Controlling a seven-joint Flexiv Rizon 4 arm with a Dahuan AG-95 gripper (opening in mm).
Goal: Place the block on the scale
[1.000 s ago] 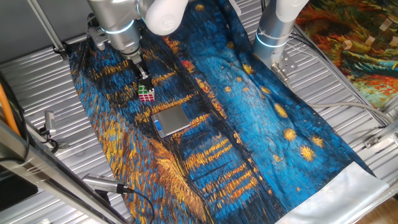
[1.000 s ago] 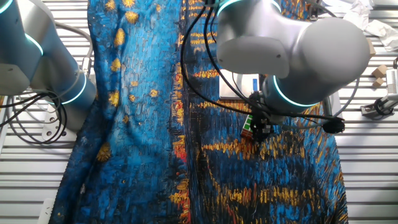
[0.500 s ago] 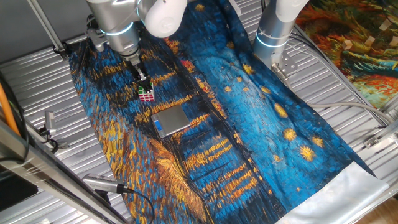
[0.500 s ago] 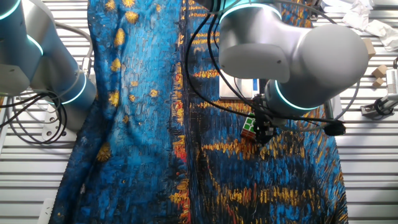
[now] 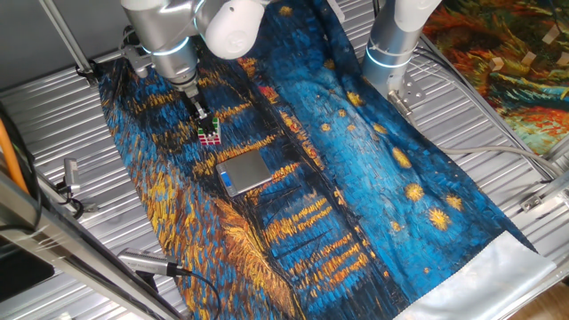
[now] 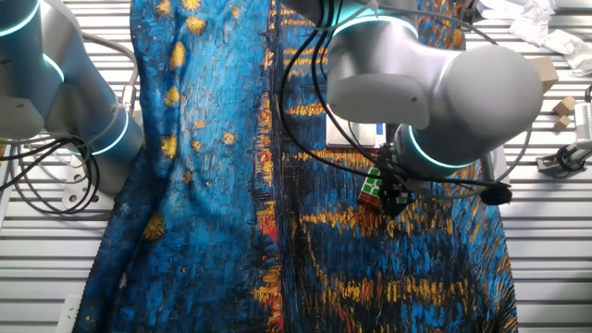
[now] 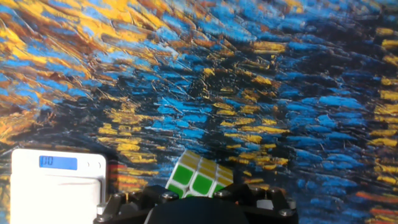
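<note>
The block [image 5: 211,134], a small cube with green, red and white stickers, lies under my gripper [image 5: 204,123] on the painted cloth. The gripper is open above it. The scale [image 5: 245,172], a flat silver platform with a blue display strip, lies on the cloth just in front of and to the right of the block. In the other fixed view the block [image 6: 373,186] shows under the wrist, and the scale [image 6: 356,132] is partly hidden behind the arm. In the hand view the block [image 7: 199,175] sits between the jaws of my gripper [image 7: 199,191], and the scale [image 7: 56,186] lies at lower left.
A blue and orange painted cloth [image 5: 373,187] covers the ribbed metal table [image 5: 53,116]. A second arm's base [image 5: 391,53] stands at the back right. Metal rods and cables [image 5: 89,222] run along the left side. Small boxes [image 6: 561,109] lie at the table's edge.
The arm has shifted slightly and the wrist has tilted a little, with the block not held. The block stays in almost the same spot beside the scale.
</note>
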